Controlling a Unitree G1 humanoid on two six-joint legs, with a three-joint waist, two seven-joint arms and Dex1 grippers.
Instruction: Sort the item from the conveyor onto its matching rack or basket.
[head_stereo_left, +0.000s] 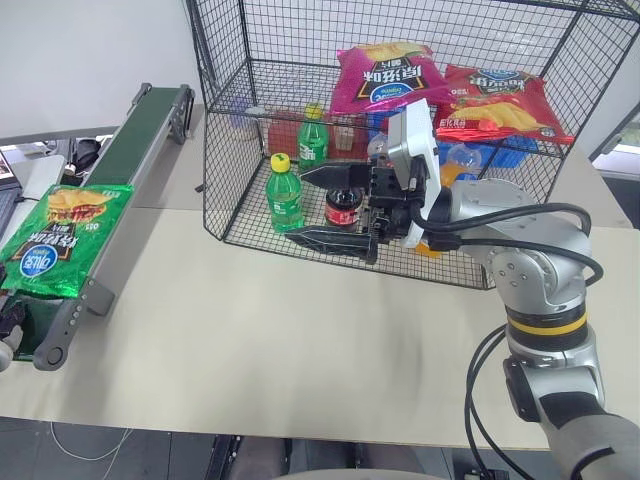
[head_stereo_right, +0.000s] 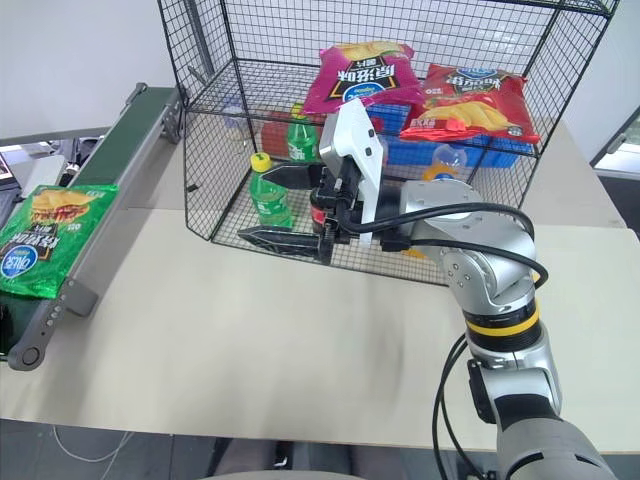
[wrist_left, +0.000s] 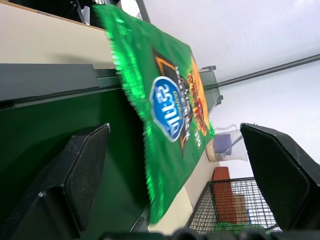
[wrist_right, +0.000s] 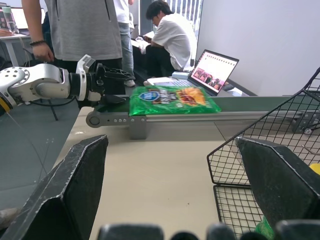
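Observation:
The green crisp bag (head_stereo_left: 62, 236) lies flat on the near end of the dark green conveyor (head_stereo_left: 136, 140), at the table's left edge. My left gripper (wrist_right: 114, 87) is at that end of the belt, open, its fingers (wrist_left: 75, 170) apart with the bag's (wrist_left: 170, 107) edge just ahead between them. My right gripper (head_stereo_left: 322, 208) hangs open in front of the black wire rack (head_stereo_left: 245, 100), pointing left toward the conveyor and holding nothing. The right wrist view looks between its fingers (wrist_right: 75, 190) across to the bag (wrist_right: 172, 99).
A magenta bag (head_stereo_left: 387, 76) and a red bag (head_stereo_left: 503, 102) lie on the rack's upper shelf. Green bottles (head_stereo_left: 285, 194), a dark bottle (head_stereo_left: 343, 208) and a blue basket (head_stereo_left: 500, 152) stand on its floor. People and a laptop (wrist_right: 212, 70) are beyond the conveyor. The beige table (head_stereo_left: 250, 330) lies in front.

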